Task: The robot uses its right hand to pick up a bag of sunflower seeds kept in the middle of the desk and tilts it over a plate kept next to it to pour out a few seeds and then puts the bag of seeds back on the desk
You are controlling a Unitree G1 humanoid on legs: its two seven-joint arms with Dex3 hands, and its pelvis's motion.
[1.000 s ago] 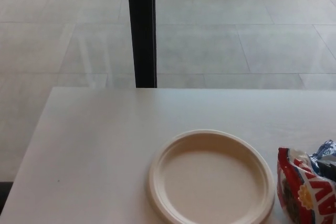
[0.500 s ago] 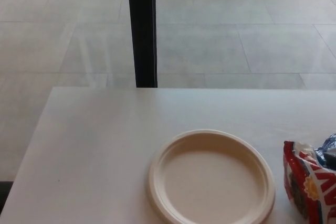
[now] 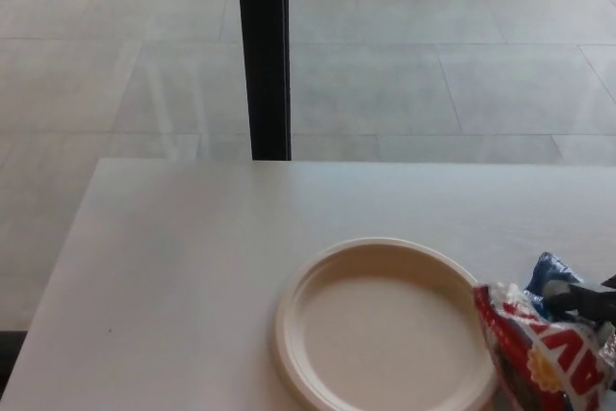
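Observation:
A red, white and blue bag of sunflower seeds (image 3: 539, 358) is at the lower right of the head view. Its left side overlaps the right rim of the cream plate (image 3: 289, 334), whose bowl looks bare. Only a small black part of my right hand (image 3: 587, 302) shows at the right edge, gripping the bag near its crumpled blue top. The rest of that hand is out of the picture. My left hand does not show.
The white desk (image 3: 173, 267) stretches left of and behind the plate, with its far edge near the picture's middle. Beyond it a black post (image 3: 263, 55) rises from a grey tiled floor.
The bag has moved left, from beside the plate to over its right rim, after first drifting right. The view has shifted slightly.

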